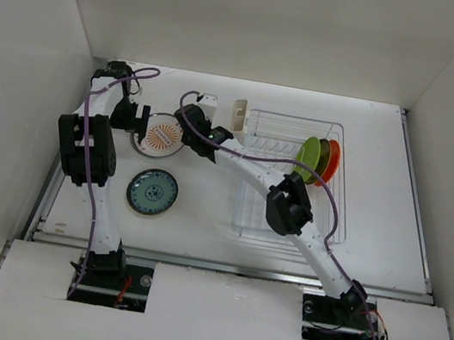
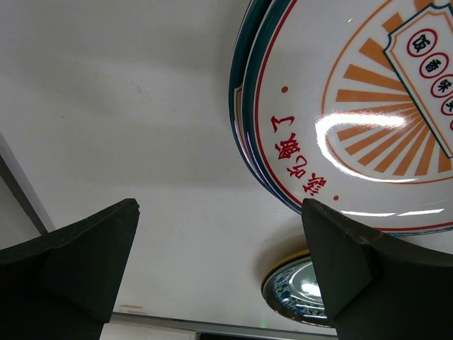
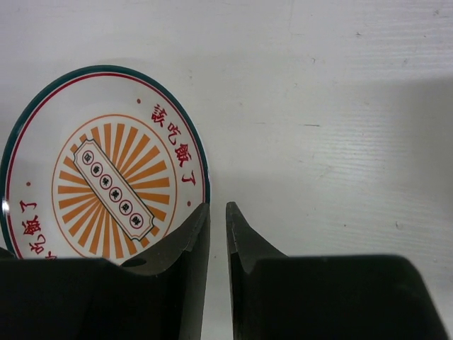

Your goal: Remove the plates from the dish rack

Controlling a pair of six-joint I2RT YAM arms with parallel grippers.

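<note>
**Small round white plate with orange sunburst centre** (image 3: pixel 102 163), red characters and a dark teal rim. Flat on white table (image 1: pixel 223 244), left of the rack. Stacked on second teal-rimmed plate (image 2: pixel 236 99), of which only the edge is visible in the left wrist view.

**Round teal patterned plate** (image 1: pixel 152 191). Flat on table, near the stack on its near side, not touching it.

**Rectangular dish rack of thin silver-white wire** (image 1: pixel 250 213). Right of centre on table. Three plates upright in slots toward its far right end:
- lime green plate (image 1: pixel 306 159)
- darker plate (image 1: pixel 323 155), colour not clear
- orange plate (image 1: pixel 332 164)

**Small cream plastic cup** (image 1: pixel 239 113). At far left corner of rack.

**Left gripper** (image 2: pixel 219 212), black. Fingers spread wide with nothing between them. Low over bare table, just beside the left rim of the stack.

**Right gripper** (image 3: pixel 218 216), black. Fingers drawn almost together with only a thin slit between, clasping nothing. Just beside the right rim of the sunburst plate. Contact with the rim not determinable.

**Right arm** (image 1: pixel 290 207), white with black joints. Stretched across the rack's left half toward the stack.
</note>
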